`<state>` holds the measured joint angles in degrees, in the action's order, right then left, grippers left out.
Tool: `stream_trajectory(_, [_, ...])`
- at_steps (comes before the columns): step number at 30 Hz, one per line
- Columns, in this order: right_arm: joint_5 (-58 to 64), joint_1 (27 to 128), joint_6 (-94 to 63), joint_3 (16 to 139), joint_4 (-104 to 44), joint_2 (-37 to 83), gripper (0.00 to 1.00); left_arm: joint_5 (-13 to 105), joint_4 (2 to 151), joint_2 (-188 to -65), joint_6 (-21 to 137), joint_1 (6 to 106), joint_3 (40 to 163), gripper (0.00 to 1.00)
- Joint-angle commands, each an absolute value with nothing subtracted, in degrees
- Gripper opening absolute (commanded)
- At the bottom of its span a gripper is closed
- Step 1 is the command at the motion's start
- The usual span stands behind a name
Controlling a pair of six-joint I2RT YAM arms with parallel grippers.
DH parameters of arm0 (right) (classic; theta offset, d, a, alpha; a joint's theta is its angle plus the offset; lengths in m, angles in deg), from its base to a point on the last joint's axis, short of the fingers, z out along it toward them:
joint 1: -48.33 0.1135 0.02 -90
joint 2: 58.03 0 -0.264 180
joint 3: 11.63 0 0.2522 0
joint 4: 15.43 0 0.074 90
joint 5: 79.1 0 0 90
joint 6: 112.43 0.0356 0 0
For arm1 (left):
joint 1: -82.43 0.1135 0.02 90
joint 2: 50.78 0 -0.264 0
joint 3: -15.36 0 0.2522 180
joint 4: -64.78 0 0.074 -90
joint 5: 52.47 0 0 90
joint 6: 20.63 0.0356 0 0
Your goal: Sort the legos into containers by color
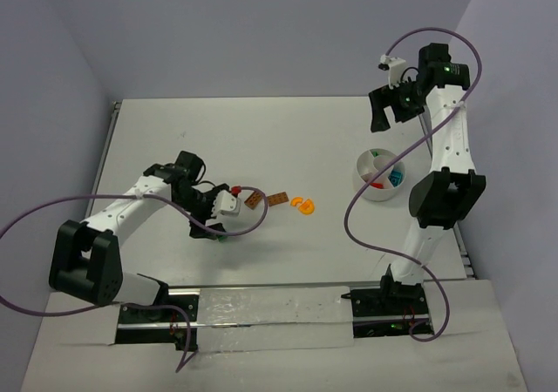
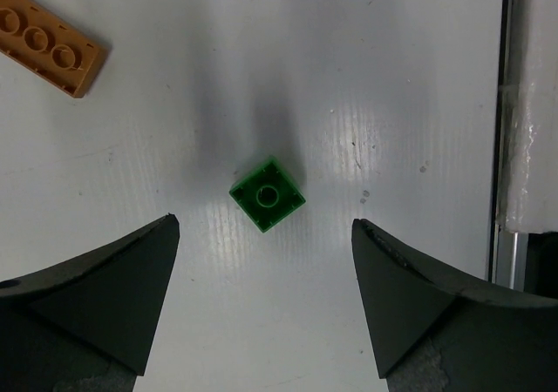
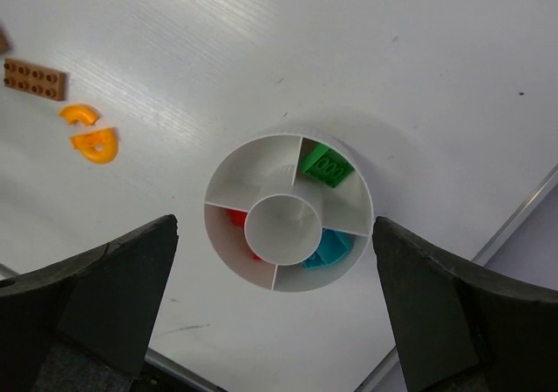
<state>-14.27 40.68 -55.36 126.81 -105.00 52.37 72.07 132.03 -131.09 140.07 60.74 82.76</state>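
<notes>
A small green brick (image 2: 268,193) lies on the white table between and just beyond my open left gripper's (image 2: 265,226) fingers, untouched. In the top view that gripper (image 1: 212,226) is low over the table and mostly hides the brick. A brown plate (image 2: 48,43) lies just right of that gripper. Another brown plate (image 1: 254,201) (image 1: 278,199) and two orange curved pieces (image 1: 303,205) lie mid-table. The white divided bowl (image 3: 253,170) holds a green plate (image 3: 326,165), red pieces (image 3: 235,218) and teal pieces (image 3: 330,248) in separate wedges. My right gripper (image 3: 275,221) is open and empty, high above the bowl (image 1: 382,174).
The table's metal edge rail (image 2: 514,104) runs close on the right in the left wrist view. The brown plate (image 3: 35,80) and orange pieces (image 3: 87,131) also show in the right wrist view, left of the bowl. Purple cables loop from both arms.
</notes>
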Motion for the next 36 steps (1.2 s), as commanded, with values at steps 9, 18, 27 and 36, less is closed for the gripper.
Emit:
stream_trajectory(9, [-15.5,40.9,-52.3,127.1,-107.2,46.7,1.0,72.8,126.1,-135.0,151.4,60.5,79.7,0.9])
stream_trajectory(18, [-14.3,41.0,-52.5,126.2,-107.5,45.7,1.0,71.7,122.8,-138.2,154.7,58.6,79.2,0.86])
stream_trajectory(27, [-14.1,40.9,-52.3,126.3,-107.7,46.1,1.0,70.1,125.4,-140.7,161.4,57.8,80.1,0.74])
stream_trajectory(36, [-13.7,40.9,-52.3,124.9,-107.3,45.9,1.0,67.8,127.9,-141.8,167.5,57.7,80.3,0.59])
